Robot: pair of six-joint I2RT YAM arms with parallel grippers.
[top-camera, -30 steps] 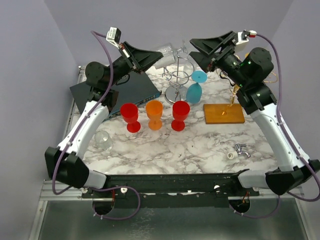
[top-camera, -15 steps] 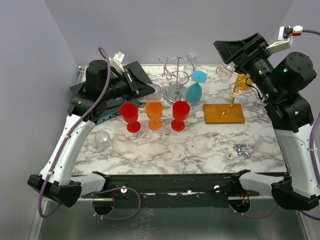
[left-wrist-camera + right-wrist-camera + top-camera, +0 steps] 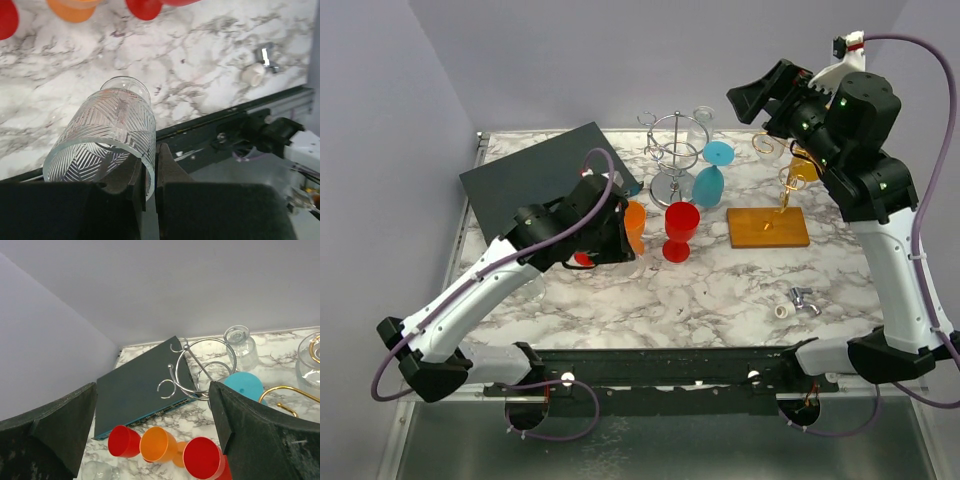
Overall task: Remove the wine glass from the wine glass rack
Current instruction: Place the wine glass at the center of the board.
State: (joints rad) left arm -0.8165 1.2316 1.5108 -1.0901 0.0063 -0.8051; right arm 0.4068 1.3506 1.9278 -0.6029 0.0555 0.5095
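Observation:
My left gripper point(image 3: 146, 170) is shut on the rim of a clear patterned wine glass point(image 3: 107, 132), one finger inside the bowl and one outside. It holds the glass tilted above the marble near the table's middle. In the top view my left gripper point(image 3: 607, 238) hangs over the coloured cups, away from the silver wire rack point(image 3: 675, 160). A blue wine glass point(image 3: 712, 172) and a clear glass point(image 3: 700, 125) are still at the rack. My right gripper point(image 3: 768, 95) is open and empty, high above the rack's right side; its wrist view looks down on the rack point(image 3: 200, 367).
A red cup point(image 3: 681, 228) and an orange cup point(image 3: 635, 225) stand in front of the rack, with another red cup point(image 3: 122, 441) beside them. A black box point(image 3: 535, 175) lies at the back left. A wooden board with a gold stand point(image 3: 767, 226) is on the right, with small metal parts point(image 3: 800, 298) nearer. A clear glass point(image 3: 97, 471) lies at the left.
My left arm has swung from the rack down and forward over the cups with the clear glass in its jaws. My right arm has shifted slightly right, staying high.

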